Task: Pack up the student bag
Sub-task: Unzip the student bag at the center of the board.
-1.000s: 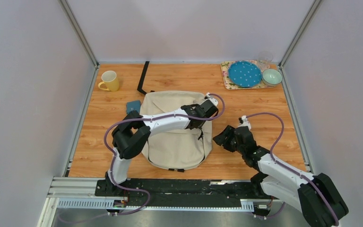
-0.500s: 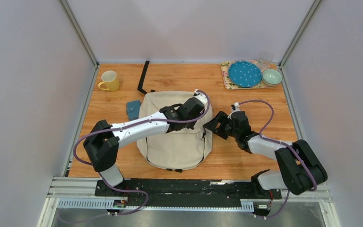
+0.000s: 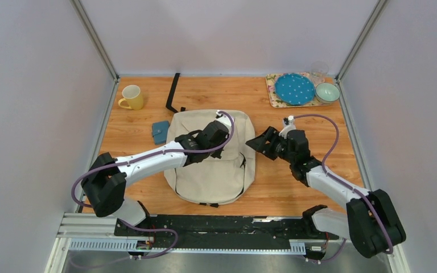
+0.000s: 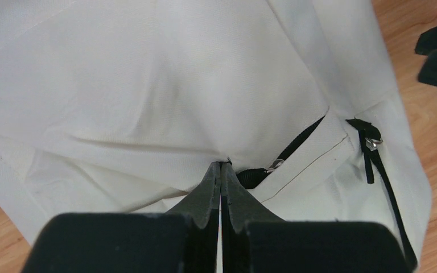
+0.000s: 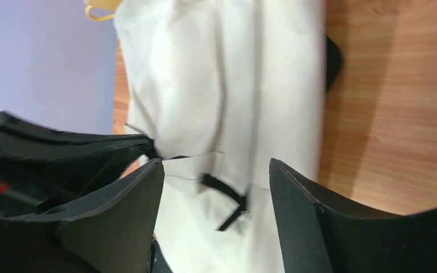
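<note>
The student bag (image 3: pixel 210 170), a cream backpack with black zipper pulls, lies flat in the middle of the table. My left gripper (image 3: pixel 219 136) is over its upper middle, and in the left wrist view this gripper (image 4: pixel 222 166) is shut, its tips pinching the cream fabric (image 4: pixel 176 85) at the flap edge, beside a black zipper pull (image 4: pixel 296 145). My right gripper (image 3: pixel 256 142) hovers just off the bag's right edge. Seen from the right wrist, it (image 5: pixel 216 165) is open, with the bag (image 5: pixel 262 85) and a black pull (image 5: pixel 227 196) beyond its empty jaws.
A yellow mug (image 3: pixel 132 97) stands at the back left. A blue wallet (image 3: pixel 160 132) lies beside the bag's left shoulder, and a black strap (image 3: pixel 173 94) trails behind the bag. A floral tray (image 3: pixel 273 94) at the back right carries a blue plate, a bowl and a glass.
My left gripper has slid leftward across the bag's top, staying shut. My right arm has swung forward and left to the bag's right edge, and its jaws have opened wider.
</note>
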Action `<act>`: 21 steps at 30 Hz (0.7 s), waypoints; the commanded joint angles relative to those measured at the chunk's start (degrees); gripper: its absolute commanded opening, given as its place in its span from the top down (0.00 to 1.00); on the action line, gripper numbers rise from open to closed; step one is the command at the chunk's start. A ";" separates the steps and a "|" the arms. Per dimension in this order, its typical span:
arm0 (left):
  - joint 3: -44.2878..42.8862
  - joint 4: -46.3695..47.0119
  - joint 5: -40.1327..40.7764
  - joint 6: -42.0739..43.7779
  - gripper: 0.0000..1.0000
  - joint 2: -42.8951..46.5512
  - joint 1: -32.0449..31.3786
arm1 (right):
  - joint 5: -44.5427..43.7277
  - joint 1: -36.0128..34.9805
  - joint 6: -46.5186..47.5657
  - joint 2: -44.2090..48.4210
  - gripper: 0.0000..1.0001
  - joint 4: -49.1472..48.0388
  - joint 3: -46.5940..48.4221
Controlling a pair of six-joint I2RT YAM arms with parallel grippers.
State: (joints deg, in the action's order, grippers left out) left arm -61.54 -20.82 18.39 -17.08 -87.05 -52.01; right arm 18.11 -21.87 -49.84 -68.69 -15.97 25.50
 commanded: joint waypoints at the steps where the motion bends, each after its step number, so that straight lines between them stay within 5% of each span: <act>1: 1.51 1.57 -0.46 -1.46 1.00 3.11 0.86 | 2.10 -1.24 4.75 4.09 0.29 3.04 3.51; 21: 3.62 3.24 -2.39 -2.25 1.00 5.39 2.35 | 8.61 -7.49 3.62 -10.85 0.56 -3.71 9.05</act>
State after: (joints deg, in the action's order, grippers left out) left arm -58.46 -17.72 15.68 -19.00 -84.29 -50.52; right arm 24.62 -28.73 -45.39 -77.95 -14.35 32.42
